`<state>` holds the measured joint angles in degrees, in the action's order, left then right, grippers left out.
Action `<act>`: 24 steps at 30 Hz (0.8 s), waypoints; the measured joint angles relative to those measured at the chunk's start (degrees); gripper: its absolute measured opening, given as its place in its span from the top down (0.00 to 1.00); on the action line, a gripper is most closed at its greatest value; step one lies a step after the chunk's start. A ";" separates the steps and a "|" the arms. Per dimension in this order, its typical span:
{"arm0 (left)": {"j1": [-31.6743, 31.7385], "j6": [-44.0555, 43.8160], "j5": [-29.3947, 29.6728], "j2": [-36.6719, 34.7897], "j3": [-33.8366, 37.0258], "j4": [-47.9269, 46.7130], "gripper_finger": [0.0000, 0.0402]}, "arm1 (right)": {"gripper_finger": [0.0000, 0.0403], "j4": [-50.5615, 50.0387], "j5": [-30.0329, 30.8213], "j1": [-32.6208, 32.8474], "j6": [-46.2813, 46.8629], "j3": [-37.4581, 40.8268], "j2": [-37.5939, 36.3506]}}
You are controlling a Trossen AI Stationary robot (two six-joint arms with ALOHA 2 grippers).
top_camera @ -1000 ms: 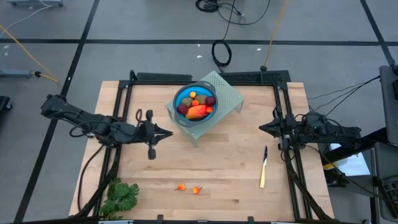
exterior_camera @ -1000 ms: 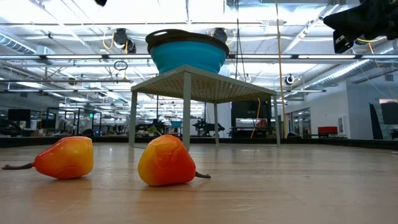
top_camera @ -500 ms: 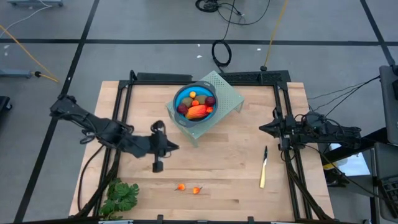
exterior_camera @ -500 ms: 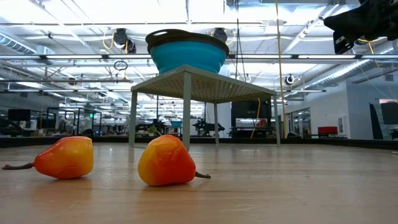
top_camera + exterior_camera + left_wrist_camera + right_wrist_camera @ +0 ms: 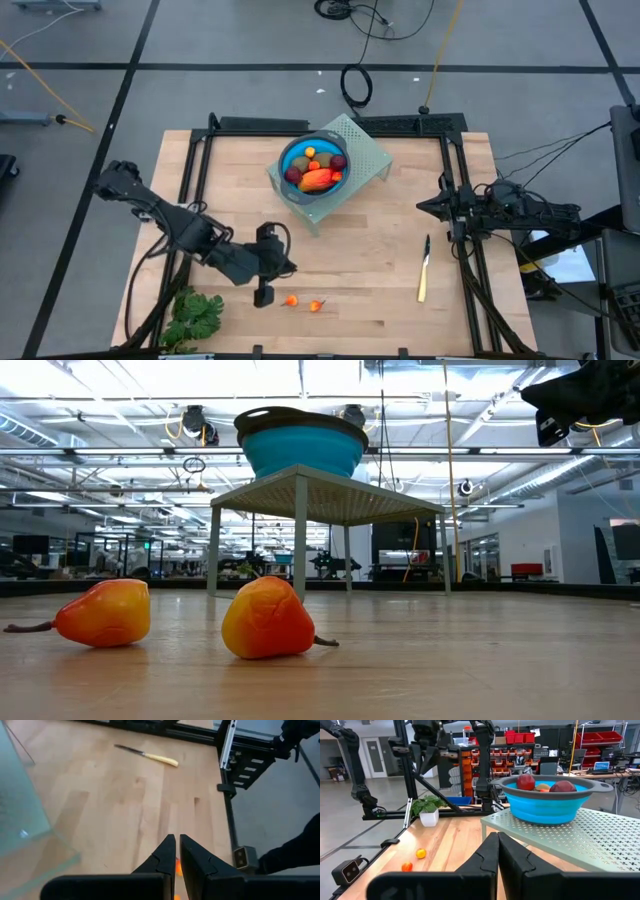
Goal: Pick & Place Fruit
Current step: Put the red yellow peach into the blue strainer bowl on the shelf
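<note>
While the right gripper (image 5: 424, 206) waits closed at the table's right edge, high view: left gripper (image 5: 288, 267), closed and empty, has swung down from mid-table to just beside 2 tiny orange-red toy fruits (image 5: 303, 302); pickup looks imminent.
Low view: both fruits lie on wood; blue collapsible bowl (image 5: 301, 442) atop the green mesh stand (image 5: 330, 496).
Left wrist view: fingers together, orange showing just past them.

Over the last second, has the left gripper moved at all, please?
Yes. In the high view the left gripper moved away from the blue bowl toward the two small fruits.
</note>
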<state>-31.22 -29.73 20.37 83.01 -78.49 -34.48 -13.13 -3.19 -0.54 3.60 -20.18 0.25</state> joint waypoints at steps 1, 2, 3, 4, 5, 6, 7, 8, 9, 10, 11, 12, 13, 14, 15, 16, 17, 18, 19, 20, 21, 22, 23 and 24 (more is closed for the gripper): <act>-0.28 -1.32 -0.01 0.47 -0.18 -0.14 0.94 | 1.00 0.00 -0.02 -0.01 0.00 -0.02 0.00; -0.53 -2.94 0.00 0.84 -0.32 -0.09 0.94 | 1.00 -0.02 -0.04 -0.02 0.00 -0.02 0.00; -0.72 -4.91 -0.01 1.14 -0.38 -0.01 0.94 | 1.00 -0.02 -0.05 -0.02 0.00 -0.02 0.00; -0.94 -7.00 -0.03 1.36 -0.38 -0.03 0.94 | 1.00 0.00 -0.05 0.00 0.00 -0.02 0.00; -1.22 -9.18 -0.02 1.67 -0.38 -0.02 0.94 | 1.00 0.02 -0.05 0.00 0.00 -0.02 0.00; -1.33 -11.26 -0.08 2.08 -0.38 0.11 0.94 | 1.00 0.00 -0.05 0.00 0.00 -0.02 0.00; -1.33 -13.31 -0.35 2.41 -0.38 0.09 0.94 | 1.00 0.00 -0.05 -0.02 0.00 -0.02 0.00; -1.56 -14.92 -0.76 2.78 -0.38 -0.01 0.94 | 1.00 0.00 -0.05 0.00 0.00 -0.02 0.00; -1.66 -16.45 -1.13 3.16 -0.38 0.01 0.94 | 1.00 0.02 -0.05 -0.01 0.00 -0.02 0.00; -1.79 -17.83 -1.23 3.44 -0.38 0.09 0.94 | 1.00 0.00 -0.05 -0.02 0.00 -0.02 0.00; -1.91 -19.21 -1.25 3.76 -0.38 0.15 0.94 | 1.00 -0.02 -0.05 0.00 0.00 -0.02 0.00; -1.94 -20.69 -1.28 4.03 -0.38 0.23 0.94 | 1.00 0.01 -0.05 0.00 0.00 -0.02 0.00; -2.04 -22.25 -1.37 4.35 -0.38 0.24 0.94 | 1.00 0.01 -0.05 -0.02 0.00 -0.03 0.00; -2.14 -23.91 -1.64 4.75 -0.38 0.26 0.94 | 1.00 -0.01 -0.06 -0.01 0.00 -0.02 0.00; -2.16 -25.47 -2.09 5.07 -0.38 0.31 0.94 | 1.00 0.00 -0.06 -0.02 0.00 -0.04 0.00; -2.18 -26.54 -2.17 5.38 -0.38 0.28 0.94 | 1.00 0.00 -0.07 0.00 0.00 -0.04 0.00; -2.18 -27.25 -2.34 5.66 -0.38 0.32 0.94 | 1.00 0.00 -0.06 -0.01 0.00 -0.04 0.00; -2.18 -27.86 -2.30 6.01 -0.38 0.45 0.94 | 1.00 0.00 -0.07 -0.01 0.00 -0.04 0.00; -2.31 -28.13 -2.31 6.41 -0.38 0.48 0.94 | 1.00 0.00 -0.07 0.00 0.00 -0.04 0.00; -2.36 -28.38 -2.31 6.87 -0.38 0.49 0.94 | 1.00 0.00 -0.07 -0.01 0.00 -0.04 0.00; -2.37 -28.53 -2.32 7.41 -0.38 0.45 0.94 | 1.00 0.00 -0.07 -0.01 0.00 -0.04 0.00; -2.40 -28.89 -2.33 7.96 -0.38 0.47 0.94 | 1.00 0.00 -0.07 -0.01 0.00 -0.04 0.00; -2.40 -29.32 -2.34 8.42 -0.38 0.51 0.94 | 1.00 -0.01 -0.07 0.00 -0.01 -0.04 0.00; -2.40 -29.80 -2.34 8.91 -0.38 0.68 0.94 | 1.00 -0.01 -0.07 -0.02 -0.01 -0.04 0.00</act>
<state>-33.63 -59.53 18.02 91.92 -78.87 -33.80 -13.14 -3.27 -0.56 3.59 -20.23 0.25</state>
